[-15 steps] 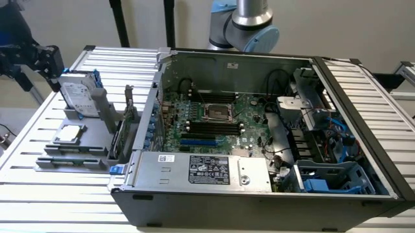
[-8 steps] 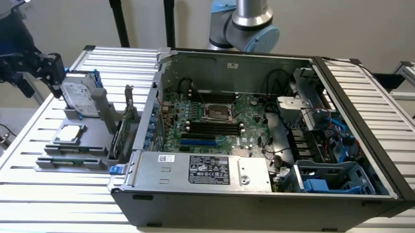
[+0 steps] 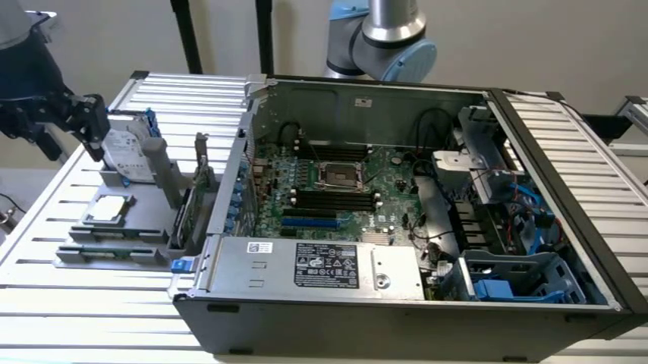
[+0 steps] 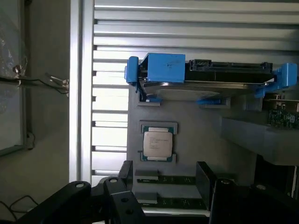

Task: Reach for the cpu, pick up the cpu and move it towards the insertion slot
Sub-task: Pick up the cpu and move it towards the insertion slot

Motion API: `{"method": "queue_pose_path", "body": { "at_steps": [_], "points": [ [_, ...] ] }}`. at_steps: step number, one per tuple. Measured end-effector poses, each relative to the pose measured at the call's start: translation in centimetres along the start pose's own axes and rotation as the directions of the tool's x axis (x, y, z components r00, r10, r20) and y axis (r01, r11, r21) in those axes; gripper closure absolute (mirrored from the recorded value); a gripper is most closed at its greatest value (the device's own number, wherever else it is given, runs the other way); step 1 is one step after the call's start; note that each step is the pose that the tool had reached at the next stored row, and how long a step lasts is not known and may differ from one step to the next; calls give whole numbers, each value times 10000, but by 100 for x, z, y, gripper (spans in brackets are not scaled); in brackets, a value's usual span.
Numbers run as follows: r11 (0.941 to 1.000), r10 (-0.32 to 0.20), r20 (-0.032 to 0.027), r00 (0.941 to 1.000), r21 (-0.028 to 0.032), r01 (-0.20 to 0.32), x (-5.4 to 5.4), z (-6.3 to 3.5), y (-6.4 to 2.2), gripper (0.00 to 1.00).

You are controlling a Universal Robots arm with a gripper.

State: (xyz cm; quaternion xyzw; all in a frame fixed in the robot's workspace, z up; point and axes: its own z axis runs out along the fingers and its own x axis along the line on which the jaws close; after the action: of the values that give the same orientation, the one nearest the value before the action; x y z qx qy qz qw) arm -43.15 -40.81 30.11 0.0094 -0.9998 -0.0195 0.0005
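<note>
The cpu point(image 3: 108, 208) point(image 4: 158, 143), a small square chip with its silver face up, lies flat in a recess of the grey holder point(image 3: 152, 227) at the exterior view's left, outside the computer case. My gripper point(image 3: 89, 127) point(image 4: 164, 176) hangs in the air above and behind that holder, apart from the chip. It is open: its two black fingers point(image 4: 125, 171) stand wide apart with nothing between them. The insertion slot point(image 3: 339, 176), a square socket with a shiny frame and dark centre, sits on the motherboard inside the open case.
An upright silver hard drive with blue rails point(image 3: 127, 155) point(image 4: 205, 77) stands on the holder behind the chip. Memory sticks point(image 3: 106, 250) lie at the holder's front. The case wall point(image 3: 238, 167) separates holder and motherboard. A power supply point(image 3: 314, 265) fills the case's front.
</note>
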Motion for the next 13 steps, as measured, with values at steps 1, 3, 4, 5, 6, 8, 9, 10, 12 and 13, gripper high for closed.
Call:
{"method": "queue_pose_path", "body": {
  "at_steps": [1, 3, 4, 5, 6, 8, 9, 10, 12, 13],
  "points": [
    [10000, 0, 0, 10000, 0, 0, -1, 18, -1, 35],
    [10000, 0, 1, 10000, -1, 0, -2, 54, -4, 35],
    [10000, 0, 0, 10000, 0, 0, -2, 73, -5, 35],
    [10000, -1, 0, 10000, 0, 1, -2, 91, -7, 35],
    [10000, -1, 0, 10000, -1, 1, -3, 109, -9, 35],
    [10000, -1, 0, 10000, -1, 1, -2, 145, -13, 35],
    [10000, -1, 1, 10000, -1, 1, -2, 163, -14, 35],
    [10000, -1, 1, 10000, -1, 1, -2, 181, -16, 35],
    [10000, 0, 0, 10000, -1, 0, -2, 219, -19, 35],
    [10000, -1, 1, 10000, -1, 1, -2, 237, -20, 35]
  ]
}}
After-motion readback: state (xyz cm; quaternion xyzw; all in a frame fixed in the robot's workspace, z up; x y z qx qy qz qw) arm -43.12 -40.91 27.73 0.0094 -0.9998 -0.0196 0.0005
